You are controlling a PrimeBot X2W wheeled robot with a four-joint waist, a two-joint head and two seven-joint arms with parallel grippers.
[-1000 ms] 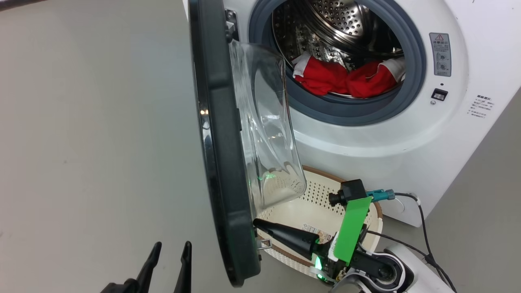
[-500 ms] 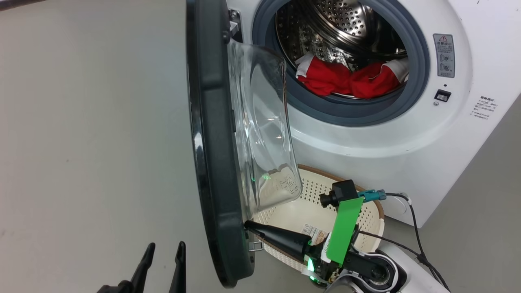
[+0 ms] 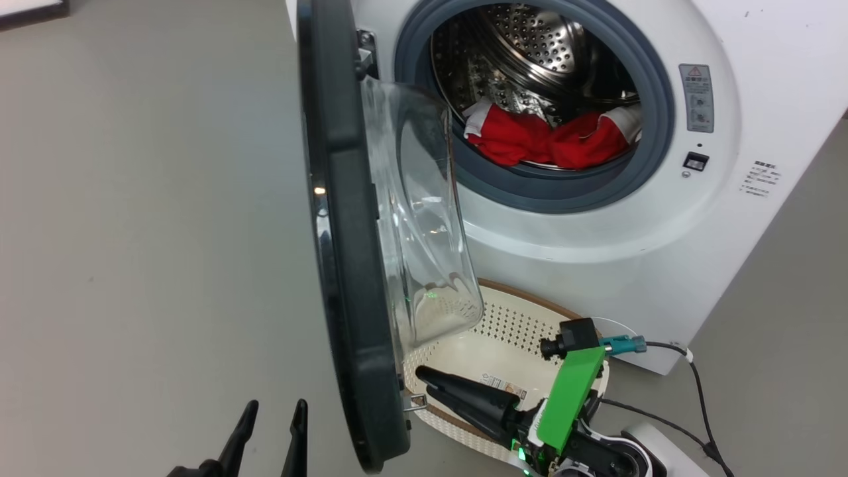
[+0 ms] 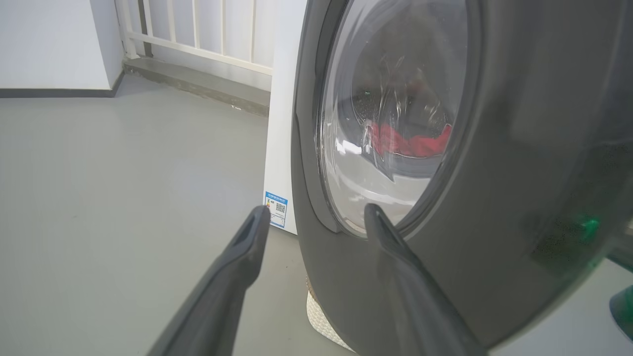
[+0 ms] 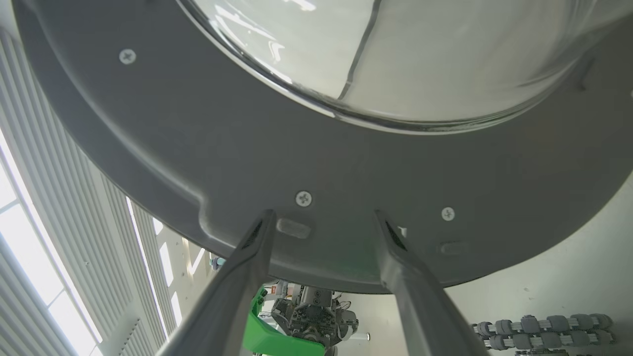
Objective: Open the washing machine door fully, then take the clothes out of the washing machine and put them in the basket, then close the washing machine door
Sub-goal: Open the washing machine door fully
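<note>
Door point(image 3: 351, 265) position: standing roughly square to the washing machine point(image 3: 596, 245) front and edge-on to your head camera, and already open as far as needed.

Right gripper point(image 3: 424, 381) sits low on the door's inner side, over the basket point(image 3: 523, 311). Its fingers are spread wide with nothing between them, tips aimed at the lower rim. Whether they touch it or leave a thin gap, you probably can't settle from these views.

Left gripper point(image 3: 276, 404) hangs on the outer side, likewise spread and empty.

Your right arm is nearer and on the pushing side, but the push is done, so it can withdraw rightward.

Door rim is glossy dark plastic, inner face matte grey with screws, window a bulging clear bowl.

Clothes point(image 3: 530, 139), soft red with white trim, lie in the perforated steel drum point(image 3: 530, 40), up and right of the right gripper.
</note>
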